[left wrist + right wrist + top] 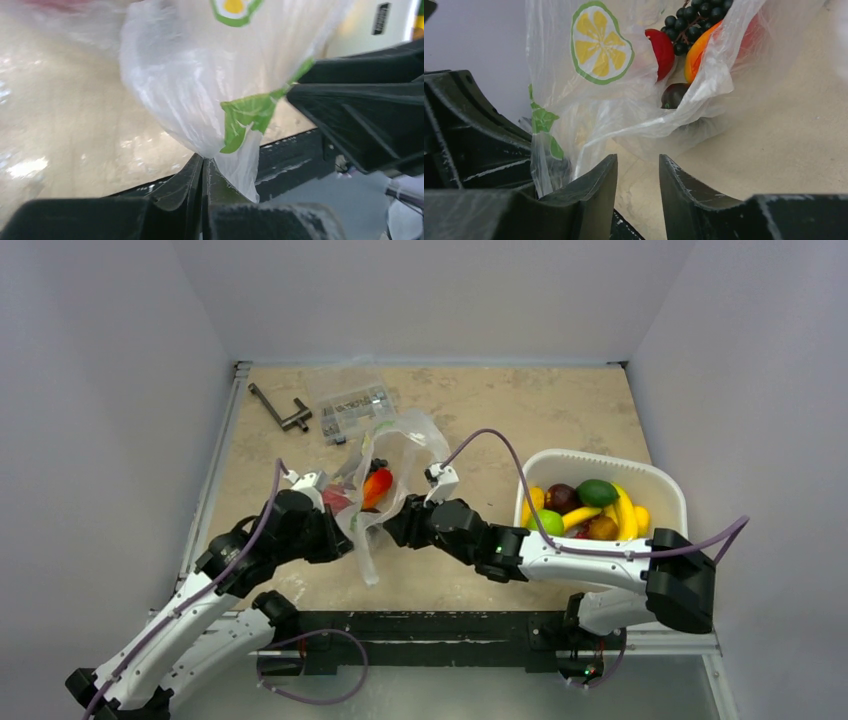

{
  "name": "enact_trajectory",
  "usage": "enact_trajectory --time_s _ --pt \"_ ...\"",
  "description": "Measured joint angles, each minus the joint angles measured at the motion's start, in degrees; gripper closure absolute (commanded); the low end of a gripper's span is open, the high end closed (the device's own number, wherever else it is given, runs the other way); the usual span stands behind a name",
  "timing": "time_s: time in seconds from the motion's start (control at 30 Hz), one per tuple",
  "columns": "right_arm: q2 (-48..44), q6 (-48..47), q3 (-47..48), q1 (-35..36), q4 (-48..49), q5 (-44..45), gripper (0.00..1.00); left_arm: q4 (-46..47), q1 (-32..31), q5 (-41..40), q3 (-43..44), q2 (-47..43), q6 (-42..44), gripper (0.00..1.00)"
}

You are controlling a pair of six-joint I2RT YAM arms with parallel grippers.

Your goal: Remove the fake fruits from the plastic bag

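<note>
The plastic bag [385, 475], clear film with citrus prints, hangs lifted between my two arms above the table. Inside it I see a dark purple grape bunch [691, 22], an orange-red piece [377, 487] and a red round fruit [661, 50]. My left gripper [205, 162] is shut on the lower edge of the bag [200, 90] and holds it up. My right gripper [638, 162] is open with nothing between its jaws, just below and beside the bag [624, 107]. In the top view the right gripper [392, 530] sits close to the bag's right side.
A white basket [668, 490] at the right holds several fruits, among them a yellow banana [626, 512] and a green apple [548, 522]. A clear compartment box [352, 408] and a dark metal tool [280, 410] lie at the back left.
</note>
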Motion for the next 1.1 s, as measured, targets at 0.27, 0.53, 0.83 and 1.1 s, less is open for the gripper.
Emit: enact_trajectory --time_s 0.27,0.53,0.83,1.1 --pt "-3.15 -2.34 -2.47 -0.02 3.5 -4.79 0.93 -11.67 0.0 -7.63 1.44 -8.57 -1.84 1.0" --pt "-2.97 -4.9 -1.7 0.0 2.25 -6.91 0.84 -12.11 0.0 -2.8 3.82 -6.58 -1.73 1.0" --pt "6.34 -8.81 10.29 0.0 1.51 -2.71 0.83 -12.04 0.0 -2.03 3.21 -4.39 -1.68 1.0" --pt "23.15 -12.35 16.96 -1.84 4.33 1.05 0.81 -13.03 0.0 -2.16 1.81 -4.17 -0.92 1.0"
